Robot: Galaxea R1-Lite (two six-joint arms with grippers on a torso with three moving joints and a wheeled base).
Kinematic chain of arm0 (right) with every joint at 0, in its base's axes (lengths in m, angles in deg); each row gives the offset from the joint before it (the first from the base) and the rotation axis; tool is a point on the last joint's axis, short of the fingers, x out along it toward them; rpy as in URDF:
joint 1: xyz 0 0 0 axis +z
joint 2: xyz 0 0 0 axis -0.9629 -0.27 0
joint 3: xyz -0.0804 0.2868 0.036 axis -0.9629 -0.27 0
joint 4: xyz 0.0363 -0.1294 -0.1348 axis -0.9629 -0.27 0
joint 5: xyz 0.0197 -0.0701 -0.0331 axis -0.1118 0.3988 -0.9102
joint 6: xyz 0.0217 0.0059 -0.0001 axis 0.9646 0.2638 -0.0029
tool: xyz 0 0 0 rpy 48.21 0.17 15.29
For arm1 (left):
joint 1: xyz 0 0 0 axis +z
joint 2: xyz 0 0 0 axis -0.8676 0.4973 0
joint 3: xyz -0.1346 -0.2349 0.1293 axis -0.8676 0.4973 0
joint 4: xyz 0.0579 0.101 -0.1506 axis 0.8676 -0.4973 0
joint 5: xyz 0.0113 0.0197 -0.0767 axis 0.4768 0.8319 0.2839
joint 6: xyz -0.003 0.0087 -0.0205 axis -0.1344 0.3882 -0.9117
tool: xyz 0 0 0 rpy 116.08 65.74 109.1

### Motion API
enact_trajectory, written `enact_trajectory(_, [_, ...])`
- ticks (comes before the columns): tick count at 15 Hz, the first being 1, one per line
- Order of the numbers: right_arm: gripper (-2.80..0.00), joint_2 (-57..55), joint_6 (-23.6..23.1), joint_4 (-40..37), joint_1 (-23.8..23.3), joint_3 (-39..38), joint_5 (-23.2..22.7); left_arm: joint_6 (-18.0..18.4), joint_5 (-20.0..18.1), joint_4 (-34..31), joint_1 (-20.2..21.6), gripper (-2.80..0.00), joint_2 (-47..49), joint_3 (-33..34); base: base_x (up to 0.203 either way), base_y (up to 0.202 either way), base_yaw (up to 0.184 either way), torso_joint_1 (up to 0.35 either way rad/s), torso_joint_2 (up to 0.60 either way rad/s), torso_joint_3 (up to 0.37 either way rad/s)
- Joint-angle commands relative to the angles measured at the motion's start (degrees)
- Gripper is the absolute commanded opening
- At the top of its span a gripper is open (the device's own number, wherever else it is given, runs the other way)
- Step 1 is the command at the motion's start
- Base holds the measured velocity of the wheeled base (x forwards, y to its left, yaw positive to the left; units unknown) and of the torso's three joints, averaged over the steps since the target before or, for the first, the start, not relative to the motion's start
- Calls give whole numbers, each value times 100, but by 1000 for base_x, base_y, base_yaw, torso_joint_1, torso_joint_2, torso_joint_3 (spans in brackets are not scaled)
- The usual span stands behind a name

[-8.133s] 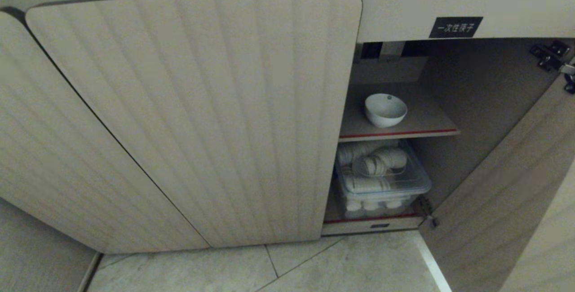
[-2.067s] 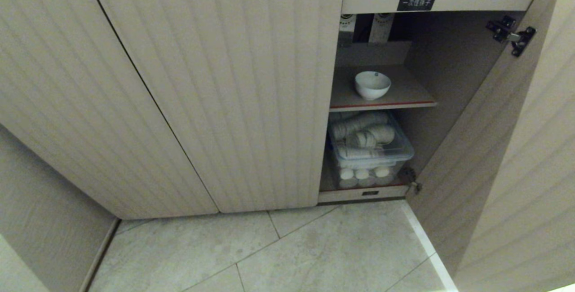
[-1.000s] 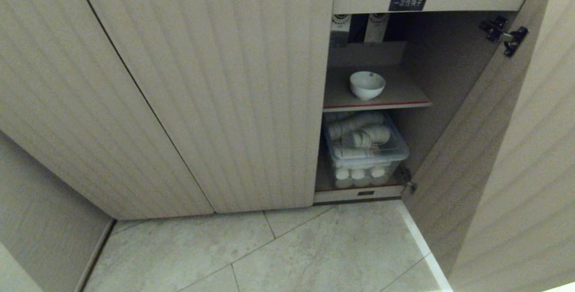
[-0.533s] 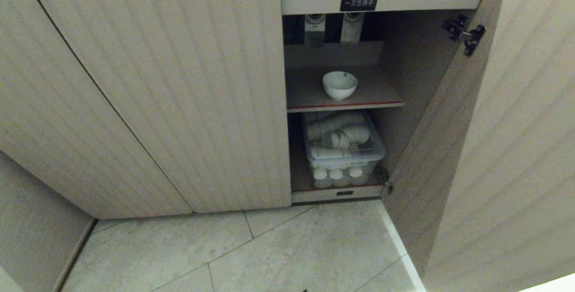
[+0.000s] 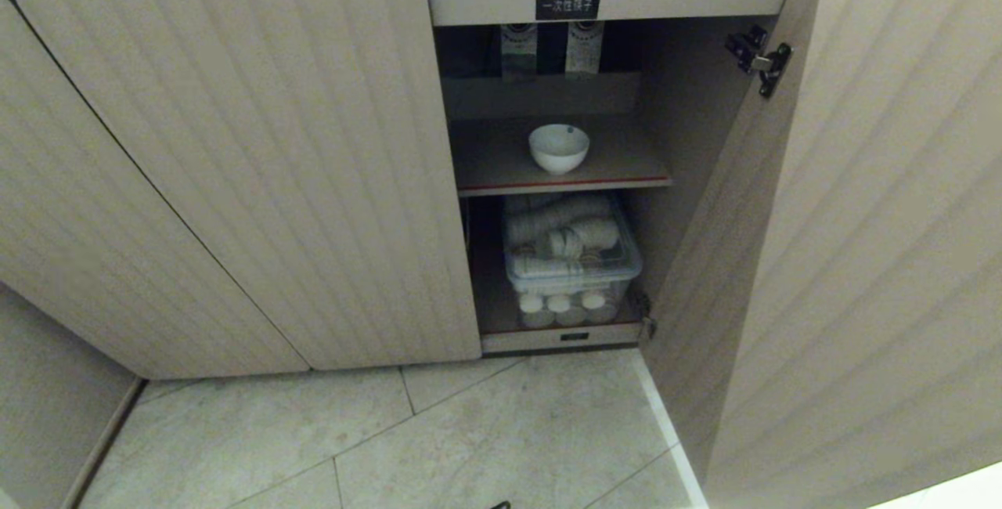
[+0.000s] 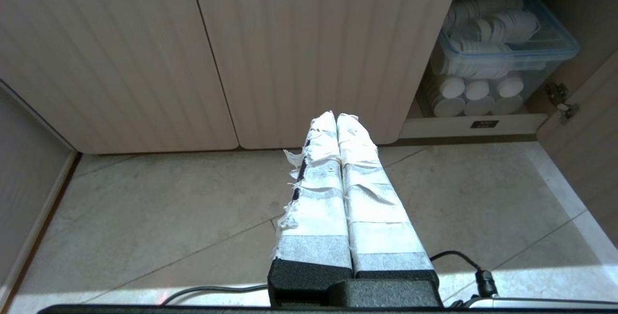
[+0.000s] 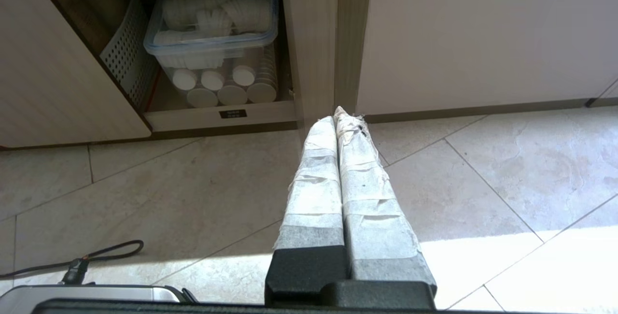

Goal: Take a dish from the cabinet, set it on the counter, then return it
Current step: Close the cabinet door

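The dish (image 5: 558,148), a small white bowl, stands upright on the red-edged inner shelf (image 5: 564,182) of the beige cabinet (image 5: 235,157), whose right door (image 5: 845,243) is swung open. The counter is out of view. Neither arm shows in the head view. My left gripper (image 6: 336,117) hangs low over the floor before the closed ribbed door, shut and empty. My right gripper (image 7: 339,115) is also shut and empty, near the floor in front of the open door's edge (image 7: 314,38).
Below the shelf a clear plastic bin (image 5: 571,258) of stacked white cups fills the lower compartment. A perforated basket (image 7: 126,48) stands beside it. A black label (image 5: 567,4) sits above the opening. Pale floor tiles (image 5: 470,438) lie in front; cables (image 7: 96,253) trail on them.
The whole head view has shifted: the open compartment now sits nearer the picture's middle and farther off than before. The dish stays on its shelf.
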Motion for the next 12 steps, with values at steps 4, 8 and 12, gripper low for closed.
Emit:
enact_trajectory(4, [-280,-7,2,5,1,0,3,-3,2,2,5,-280,-2,0,0,0,0,0,0,0])
enact_trajectory(8, [-280,-7,2,5,1,0,3,-3,2,2,5,-280,-2,0,0,0,0,0,0,0])
enact_trajectory(12, [-280,-7,-7,-4,9,0,3,-3,2,2,5,-280,-2,0,0,0,0,0,0,0])
